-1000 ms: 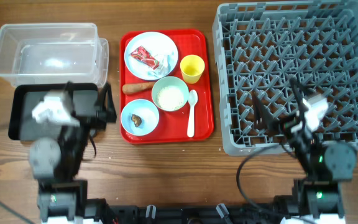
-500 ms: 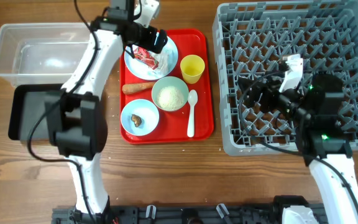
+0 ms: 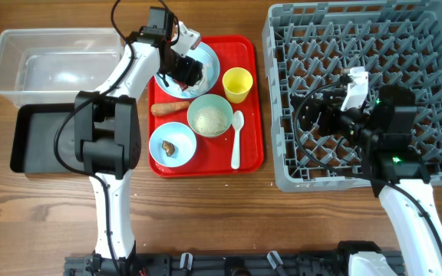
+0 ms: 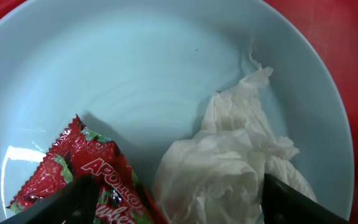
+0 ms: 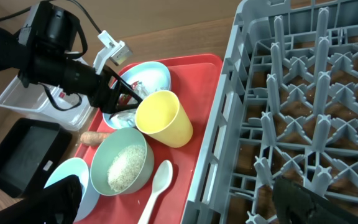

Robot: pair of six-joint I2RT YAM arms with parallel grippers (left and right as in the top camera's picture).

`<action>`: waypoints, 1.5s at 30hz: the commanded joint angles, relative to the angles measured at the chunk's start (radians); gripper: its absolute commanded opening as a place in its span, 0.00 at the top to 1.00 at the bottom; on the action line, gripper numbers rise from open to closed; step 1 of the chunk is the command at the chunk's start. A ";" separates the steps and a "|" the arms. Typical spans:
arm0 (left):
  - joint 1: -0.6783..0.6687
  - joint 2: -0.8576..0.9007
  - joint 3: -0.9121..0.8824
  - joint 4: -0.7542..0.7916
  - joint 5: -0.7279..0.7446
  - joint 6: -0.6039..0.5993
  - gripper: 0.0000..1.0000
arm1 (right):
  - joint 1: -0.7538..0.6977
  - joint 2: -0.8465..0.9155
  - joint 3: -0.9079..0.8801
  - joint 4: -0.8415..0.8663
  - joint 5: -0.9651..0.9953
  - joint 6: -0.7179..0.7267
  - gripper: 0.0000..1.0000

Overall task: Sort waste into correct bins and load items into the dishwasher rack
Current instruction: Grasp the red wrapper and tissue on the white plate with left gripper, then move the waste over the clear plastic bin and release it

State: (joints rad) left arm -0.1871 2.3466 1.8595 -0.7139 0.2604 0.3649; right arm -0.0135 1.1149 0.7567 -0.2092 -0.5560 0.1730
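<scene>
My left gripper (image 3: 186,70) is open low over the pale-blue plate (image 4: 166,74) on the red tray. Its fingers straddle the red wrapper (image 4: 98,180) and the crumpled white paper (image 4: 229,162) lying on the plate. My right gripper (image 3: 309,116) is open and empty, held above the left part of the grey dishwasher rack (image 3: 374,84). The right wrist view shows the yellow cup (image 5: 163,118), the bowl of rice (image 5: 120,165), the white spoon (image 5: 157,183) and the carrot (image 5: 95,137). A second bowl (image 3: 172,144) holds the brown lump.
The clear tub (image 3: 56,65) stands at the far left, with the black tray (image 3: 41,138) in front of it. The red serving tray (image 3: 248,153) lies between the bins and the rack. The left arm's cable loops over the black tray.
Both arms left their rest poses at the front. The left arm reached out and lowered its gripper onto the plate. The right gripper came down over the rack's left side.
</scene>
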 commanded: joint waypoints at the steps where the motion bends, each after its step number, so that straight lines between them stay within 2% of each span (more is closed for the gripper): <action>1: -0.001 0.071 0.005 -0.001 0.024 -0.003 0.27 | -0.001 0.007 0.019 -0.002 0.008 0.013 0.00; 2: -0.001 0.082 0.005 -0.002 0.031 -0.006 0.35 | -0.001 0.007 0.019 -0.006 0.009 0.013 0.00; 6: -0.001 0.105 0.004 -0.005 0.042 -0.006 0.90 | -0.001 0.007 0.019 -0.040 0.010 0.011 0.00; 7: -0.001 0.105 0.004 -0.005 0.042 -0.006 0.96 | -0.001 0.007 0.019 -0.042 0.009 0.012 0.00; 9: 0.000 0.095 0.007 -0.005 0.012 -0.063 0.96 | -0.001 0.007 0.019 -0.043 0.009 0.013 0.00; 12: 0.010 -0.002 0.040 -0.006 -0.128 -0.193 0.96 | -0.001 0.007 0.019 -0.047 0.009 0.012 0.00; 16: 0.054 -0.241 0.084 -0.009 -0.133 -0.249 0.96 | -0.001 0.007 0.019 -0.052 0.009 0.011 0.00; 19: 0.126 -0.427 0.084 -0.065 -0.259 -0.250 0.96 | -0.001 0.007 0.019 -0.057 0.009 0.011 0.00; 22: 0.230 -0.462 0.084 -0.110 -0.322 -0.250 0.96 | -0.001 0.007 0.019 -0.058 0.009 0.011 0.00; 26: 0.394 -0.377 0.082 -0.163 -0.294 -0.251 0.96 | -0.001 0.007 0.019 -0.058 0.017 0.011 0.00; 27: 0.417 -0.341 0.082 -0.167 -0.295 -0.264 0.92 | -0.001 0.007 0.019 -0.058 0.017 0.011 0.00; 28: 0.435 -0.306 0.082 -0.166 -0.294 -0.277 0.71 | -0.001 0.007 0.019 -0.058 0.017 0.011 0.00; 29: 0.448 -0.265 0.082 -0.164 -0.294 -0.277 0.55 | -0.001 0.007 0.019 -0.058 0.025 0.011 0.00; 30: 0.453 -0.235 0.082 -0.155 -0.275 -0.277 0.00 | -0.001 0.007 0.019 -0.058 0.033 0.012 0.00; 33: 0.444 -0.229 0.088 -0.116 -0.201 -0.277 0.00 | -0.001 0.007 0.019 -0.056 0.039 0.012 0.00; 35: 0.423 -0.254 0.108 -0.109 -0.201 -0.277 0.00 | -0.001 0.007 0.019 -0.057 0.039 0.012 0.00; 38: 0.336 -0.333 0.144 -0.106 -0.182 -0.273 0.00 | -0.001 0.007 0.019 -0.058 0.039 0.013 0.00; 40: 0.230 -0.369 0.144 -0.103 -0.097 -0.167 0.00 | -0.001 0.007 0.019 -0.057 0.039 0.013 0.00; 43: 0.088 -0.336 0.127 -0.106 -0.093 -0.003 0.00 | -0.001 0.007 0.019 -0.067 0.039 0.013 0.00; 45: 0.034 -0.280 0.122 -0.118 -0.093 0.052 0.00 | -0.001 0.007 0.019 -0.073 0.040 0.010 0.00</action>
State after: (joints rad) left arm -0.1020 2.0014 1.9827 -0.8158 0.1410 0.2733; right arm -0.0135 1.1156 0.7567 -0.2779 -0.5301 0.1795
